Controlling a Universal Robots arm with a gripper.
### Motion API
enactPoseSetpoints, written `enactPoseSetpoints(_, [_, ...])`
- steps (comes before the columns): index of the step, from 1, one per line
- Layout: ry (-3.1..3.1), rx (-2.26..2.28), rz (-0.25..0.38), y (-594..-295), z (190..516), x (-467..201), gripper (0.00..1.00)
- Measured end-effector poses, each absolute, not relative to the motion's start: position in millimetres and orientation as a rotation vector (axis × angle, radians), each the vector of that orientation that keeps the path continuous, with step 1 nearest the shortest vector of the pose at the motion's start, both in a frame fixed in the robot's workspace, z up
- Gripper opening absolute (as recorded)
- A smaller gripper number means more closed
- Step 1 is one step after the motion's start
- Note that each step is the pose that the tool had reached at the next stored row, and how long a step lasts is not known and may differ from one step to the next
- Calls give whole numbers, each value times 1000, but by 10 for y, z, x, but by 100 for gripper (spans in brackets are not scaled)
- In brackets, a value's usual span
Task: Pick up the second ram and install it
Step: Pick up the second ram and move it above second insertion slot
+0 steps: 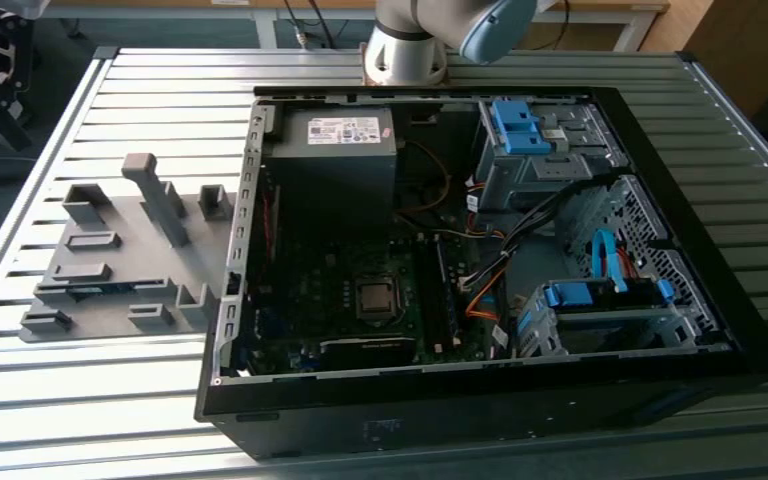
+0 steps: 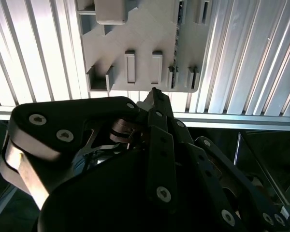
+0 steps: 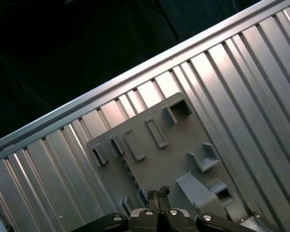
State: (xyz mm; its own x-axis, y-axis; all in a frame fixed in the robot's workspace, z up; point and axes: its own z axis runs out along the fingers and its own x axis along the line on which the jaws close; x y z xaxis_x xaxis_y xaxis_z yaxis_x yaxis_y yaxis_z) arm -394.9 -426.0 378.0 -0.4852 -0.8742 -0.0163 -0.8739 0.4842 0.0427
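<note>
Grey tray (image 1: 137,272) is holding the second ram (image 2: 177,38); the gripper (image 3: 159,192) is hovering above, fingers (image 2: 154,96) closed and empty, probably needing lengthwise alignment.

Open air over the tray, tight quarters inside the case

The ribbed table (image 1: 131,90) gives open room around the grey holder tray (image 1: 117,270). The tray's tall post stands among its slots, and the gripper (image 3: 158,192) hangs clear above them, fingertips together. The case's side wall (image 1: 241,200) rises just beside the tray. Past it, the motherboard (image 1: 344,290) is open from above, hemmed in by the power supply (image 1: 337,150), loose cables (image 1: 491,265) and blue drive cages (image 1: 598,310).
</note>
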Motion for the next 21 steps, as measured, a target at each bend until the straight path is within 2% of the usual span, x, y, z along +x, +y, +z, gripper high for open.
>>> enactPoseSetpoints(21, [-2670, 1639, -70, -4261, 3779, -3949, 11])
